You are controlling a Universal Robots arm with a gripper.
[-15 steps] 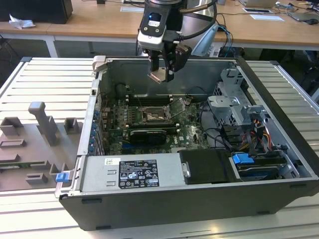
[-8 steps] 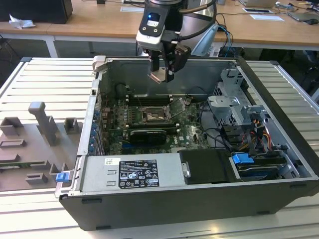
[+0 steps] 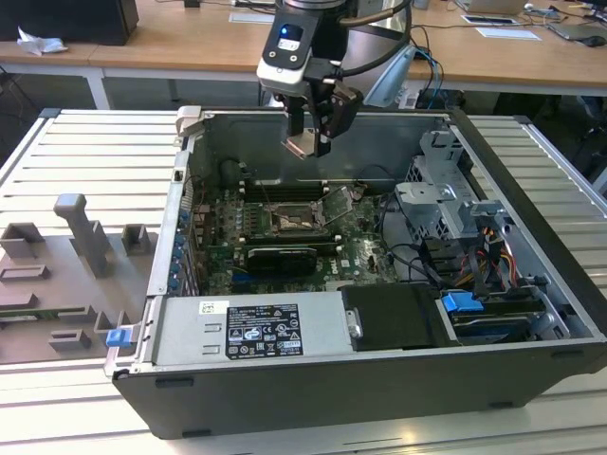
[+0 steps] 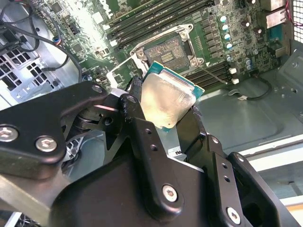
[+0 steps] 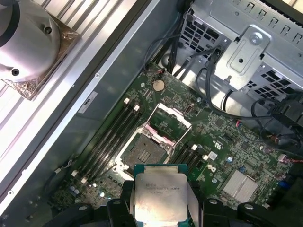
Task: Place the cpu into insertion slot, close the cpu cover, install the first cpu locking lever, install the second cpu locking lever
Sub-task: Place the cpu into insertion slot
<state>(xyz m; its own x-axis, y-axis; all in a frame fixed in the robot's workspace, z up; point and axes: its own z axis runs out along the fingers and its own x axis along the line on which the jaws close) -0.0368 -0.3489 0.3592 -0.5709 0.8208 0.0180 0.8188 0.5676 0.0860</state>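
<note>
My gripper (image 3: 308,142) hangs above the open computer case, shut on the cpu (image 3: 303,145). In both wrist views the cpu (image 4: 166,100) (image 5: 159,195) shows its pale silver top with a green rim, pinched at two opposite edges by the black fingers (image 4: 134,97). Below it on the green board, the insertion slot (image 3: 296,221) (image 4: 166,51) (image 5: 143,151) lies bare, its dark pin field exposed. The cpu cover (image 3: 338,202) (image 4: 119,71) (image 5: 169,124) stands swung open on its hinge beside the slot. The cpu sits well above the slot, not touching it.
Long black memory slots (image 3: 285,187) flank the socket. A black graphics card (image 3: 282,258) lies toward the front, with the power supply (image 3: 251,327) before it. A metal drive cage (image 3: 446,194) and cables (image 3: 417,256) fill the exterior view's right. Grey fixtures (image 3: 85,237) stand on the table outside.
</note>
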